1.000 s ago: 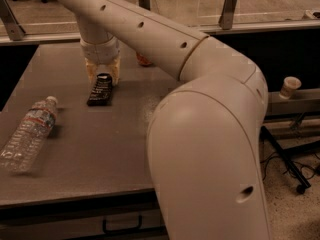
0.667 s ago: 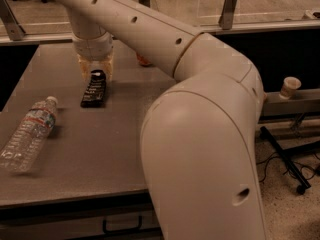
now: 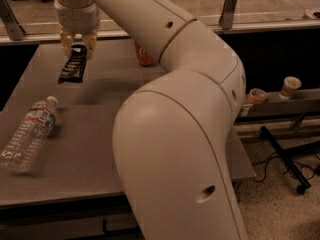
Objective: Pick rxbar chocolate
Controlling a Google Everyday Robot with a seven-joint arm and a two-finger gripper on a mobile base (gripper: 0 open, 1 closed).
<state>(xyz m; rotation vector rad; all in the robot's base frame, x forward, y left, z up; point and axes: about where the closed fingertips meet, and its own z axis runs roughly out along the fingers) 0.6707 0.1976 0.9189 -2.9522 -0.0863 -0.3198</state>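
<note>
Holding: the gripper [image 3: 78, 46] is closed narrowly on the upper end of the chocolate bar [image 3: 73, 68], pinching it between its two fingers.
Camera view, bar: it hangs straight down from the gripper, long side nearly upright and slightly tilted. It looks clear of the table [image 3: 75, 174], judging by the soft dark patch on the surface beneath it.
Why held so: gripping one short end leaves the rest of the flat wrapper free, so it dangles under its own weight. This fits a pick from above that is nearly done.
Arm: the arm [image 3: 175, 109] sweeps from the near foreground up and over to the gripper at the far side of the table, filling much of the view.
Water bottle: the water bottle [image 3: 27, 134] lies on its side well apart from the gripper, nearer the front edge, untouched.
Soda can: the soda can [image 3: 144, 56] stands level with the gripper, toward the arm, partly hidden behind it.
Writing: white lines of print show on the bar's black wrapper, but cannot be read. The bottle's reddish band and the can's pale mark cannot be read either.
</note>
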